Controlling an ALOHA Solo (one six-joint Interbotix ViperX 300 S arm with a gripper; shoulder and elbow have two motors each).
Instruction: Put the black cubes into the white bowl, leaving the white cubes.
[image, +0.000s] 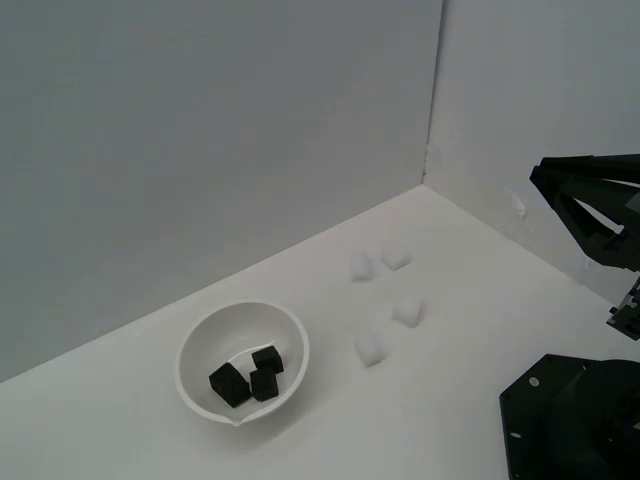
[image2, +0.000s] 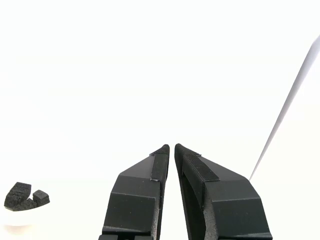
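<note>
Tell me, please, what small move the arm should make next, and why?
Probably none beyond staying parked: all three black cubes lie inside the white bowl, four white cubes remain on the table, and the tool is shut, empty and away from them.

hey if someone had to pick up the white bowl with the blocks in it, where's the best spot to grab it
Probably the thin rim of the white bowl, coming from above with one finger inside and one outside. Its round, deep sides look too wide to span. Choose the exterior view's left rim, away from the black cubes and the pouring lip.
</note>
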